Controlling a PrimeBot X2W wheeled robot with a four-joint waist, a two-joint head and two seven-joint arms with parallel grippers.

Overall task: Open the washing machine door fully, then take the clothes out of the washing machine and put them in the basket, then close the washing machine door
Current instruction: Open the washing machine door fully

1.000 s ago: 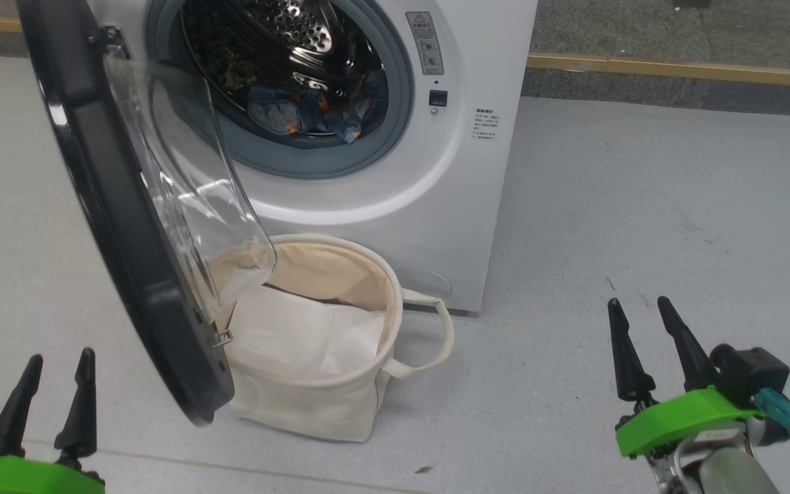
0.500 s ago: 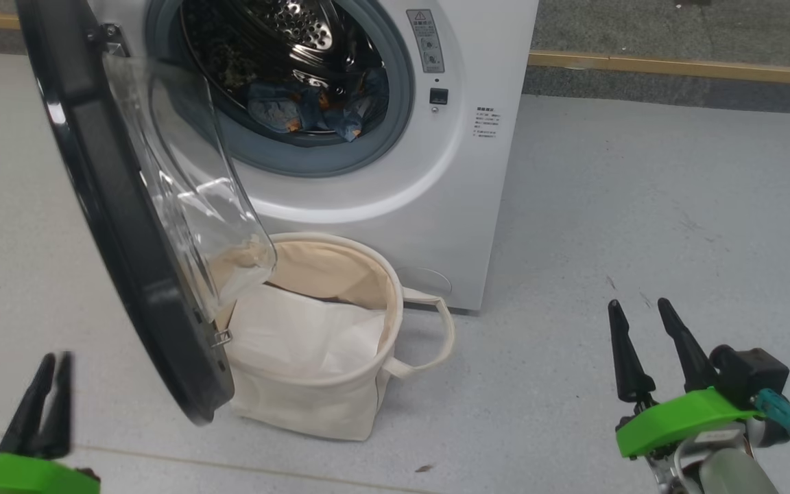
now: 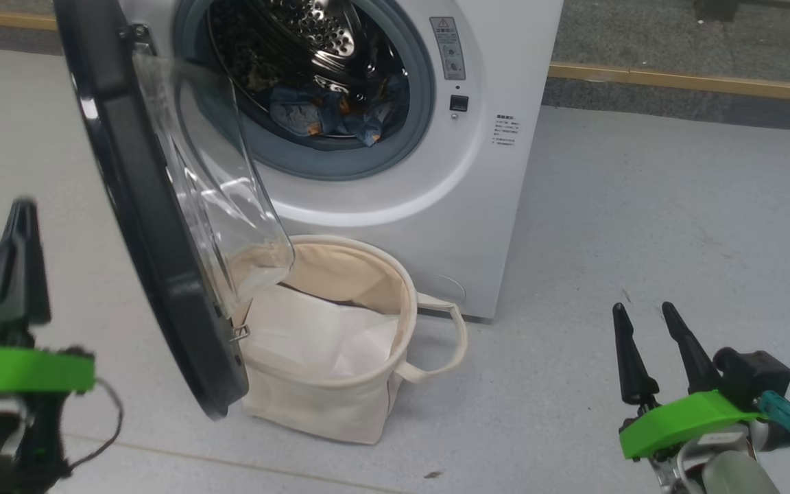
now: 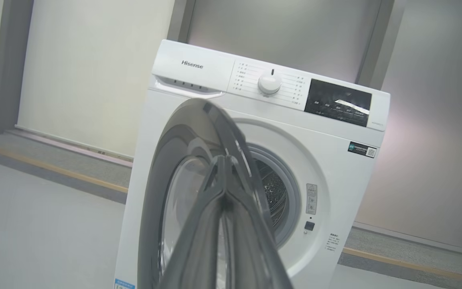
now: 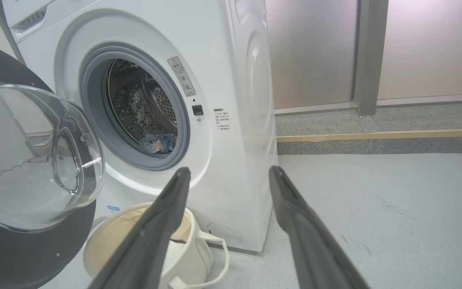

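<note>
You had the washing machine (image 3: 436, 206) at far centre on the grey floor (image 3: 642, 206), front turned toward you. The washing machine door (image 3: 155, 226) hung from its hinge on the left and was swung out toward the near side, roughly edge-on to the head camera. Its black rim faced left and its clear glass bowl faced right.

The clothes (image 3: 337, 116) lay inside the steel drum (image 3: 299, 34). They were a blue heap with orange-brown spots, low in the mouth, just behind the grey rubber ring (image 3: 340, 161).

The basket (image 3: 340, 405) sat on the floor just in front of the machine, below the mouth, with 1 loop handle (image 3: 465, 339) sticking out to the right. A white sheet (image 3: 319, 336) lay in it. The door's lower edge stood in front of the basket's left side and the glass bowl overhung that rim. You could not tell whether they touched.

Your left fingers (image 3: 16, 274) were pressed together with nothing between them. They were raised at near left, left of the door rim, with bare floor showing between. In the left wrist view they pointed at the door's edge, with the dial (image 4: 269, 83) and dark display panel (image 4: 339, 102) above.

Your right fingers (image 3: 629, 363) stood apart and empty at near right over the floor, well apart from the machine. In the right wrist view, 1 finger crossed the basket and the other crossed the floor.
</note>
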